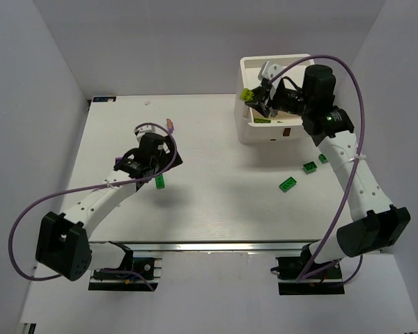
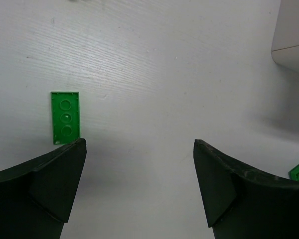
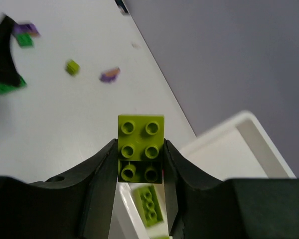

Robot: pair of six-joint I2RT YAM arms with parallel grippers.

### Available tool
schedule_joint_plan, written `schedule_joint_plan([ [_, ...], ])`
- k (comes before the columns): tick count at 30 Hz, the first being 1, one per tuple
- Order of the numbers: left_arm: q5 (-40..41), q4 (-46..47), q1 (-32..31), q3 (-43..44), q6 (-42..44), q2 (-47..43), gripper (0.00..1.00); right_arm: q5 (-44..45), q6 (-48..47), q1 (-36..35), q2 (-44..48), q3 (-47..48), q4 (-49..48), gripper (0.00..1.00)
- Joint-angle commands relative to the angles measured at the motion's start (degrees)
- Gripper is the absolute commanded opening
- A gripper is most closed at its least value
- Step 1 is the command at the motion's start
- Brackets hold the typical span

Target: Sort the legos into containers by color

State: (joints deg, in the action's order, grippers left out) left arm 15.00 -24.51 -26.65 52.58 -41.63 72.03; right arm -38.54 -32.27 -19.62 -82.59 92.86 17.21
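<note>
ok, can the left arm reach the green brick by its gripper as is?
Probably yes. The left gripper is open and the green brick lies flat on the table just beyond one fingertip, nothing over it; a sideways shift looks needed.

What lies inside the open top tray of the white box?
At least two loose yellow-green bricks lie on the tray floor, below the held brick in the right gripper. The gripper covers much of the floor, so more bricks may be hidden.
</note>
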Motion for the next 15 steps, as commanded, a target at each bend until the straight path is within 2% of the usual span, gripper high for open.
schedule_joint_plan([
  [1,-4.45,3.68,1.08,4.45,1.63,2.49,0.98,5.05,-8.41,4.93,-1.52,-1.89,6.69,0.0],
  [4,-5.51,4.12,2.22,6.74,2.78,5.22,0.98,6.2,-14.12,8.89,-2.75,-1.28,8.62,0.0],
  [7,-5.95,3.86,3.45,8.33,3.57,6.89,0.98,5.68,-16.06,12.66,-4.86,-0.05,9.94,0.0],
  [12,-6.65,3.16,6.17,10.79,4.1,9.26,0.98,4.01,-22.38,14.25,-9.43,3.2,16.08,0.0],
  [15,-6.57,1.84,7.49,12.37,3.92,11.28,0.98,4.18,-25.47,14.43,-11.71,4.52,18.99,0.09],
])
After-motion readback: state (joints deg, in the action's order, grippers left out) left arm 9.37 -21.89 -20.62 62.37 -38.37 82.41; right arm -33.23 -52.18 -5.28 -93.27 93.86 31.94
